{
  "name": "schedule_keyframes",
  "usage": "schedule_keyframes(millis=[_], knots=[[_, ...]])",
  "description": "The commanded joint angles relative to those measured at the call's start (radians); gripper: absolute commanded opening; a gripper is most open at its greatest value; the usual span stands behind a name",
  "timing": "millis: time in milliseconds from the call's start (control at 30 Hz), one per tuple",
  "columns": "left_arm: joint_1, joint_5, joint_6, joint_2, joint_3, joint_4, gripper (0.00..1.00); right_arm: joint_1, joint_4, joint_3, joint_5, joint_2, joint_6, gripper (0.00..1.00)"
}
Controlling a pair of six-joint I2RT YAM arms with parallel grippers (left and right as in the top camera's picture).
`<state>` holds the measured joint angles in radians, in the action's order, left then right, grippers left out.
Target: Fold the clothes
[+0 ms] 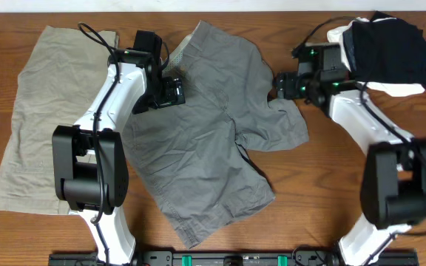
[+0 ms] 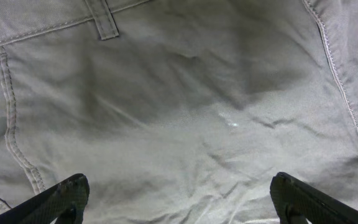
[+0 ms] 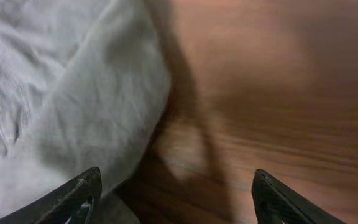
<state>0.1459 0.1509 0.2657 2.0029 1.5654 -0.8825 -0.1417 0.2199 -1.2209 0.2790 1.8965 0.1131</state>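
Note:
The grey shorts [image 1: 213, 140] lie wrinkled and spread across the middle of the table, one leg folded over at the right. My left gripper [image 1: 174, 92] is open over their upper left part; the left wrist view shows cloth with a belt loop and seams [image 2: 185, 124] between its wide-open fingers [image 2: 179, 199]. My right gripper [image 1: 278, 85] is open at the shorts' upper right edge. The right wrist view shows the cloth edge [image 3: 73, 112] by the left finger and bare wood between the fingers [image 3: 176, 199].
A pale khaki garment [image 1: 46, 111] lies flat at the left of the wooden table [image 1: 331, 192]. A dark garment on a white one [image 1: 390, 52] sits piled at the back right, behind my right arm.

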Motion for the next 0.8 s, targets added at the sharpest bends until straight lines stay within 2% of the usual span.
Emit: schedule_keyframes(millis=[0, 333, 433, 567, 633, 733, 767], knots=[[-0.002, 0.002, 0.002, 0.006, -0.009, -0.002, 0.94, 0.003, -0.031, 0.001, 0.228, 0.045, 0.008, 0.76], [-0.002, 0.002, 0.002, 0.006, -0.009, -0.002, 0.94, 0.003, -0.019, 0.001, 0.742, 0.078, 0.027, 0.73], [-0.002, 0.002, 0.002, 0.006, -0.009, -0.001, 0.94, 0.004, 0.002, 0.001, 0.81, 0.078, 0.026, 0.73], [-0.002, 0.002, 0.002, 0.006, -0.009, -0.001, 0.95, 0.004, 0.129, 0.001, 0.76, 0.079, -0.056, 0.66], [-0.002, 0.002, 0.002, 0.006, -0.009, 0.0, 0.95, 0.004, 0.206, 0.001, 0.655, 0.079, -0.087, 0.54], [-0.002, 0.002, 0.002, 0.006, -0.009, 0.003, 0.94, 0.006, 0.265, 0.001, 0.531, 0.078, -0.108, 0.13], [-0.002, 0.002, 0.002, 0.006, -0.009, 0.003, 0.94, 0.008, 0.268, 0.0, 0.502, 0.078, -0.108, 0.02]])
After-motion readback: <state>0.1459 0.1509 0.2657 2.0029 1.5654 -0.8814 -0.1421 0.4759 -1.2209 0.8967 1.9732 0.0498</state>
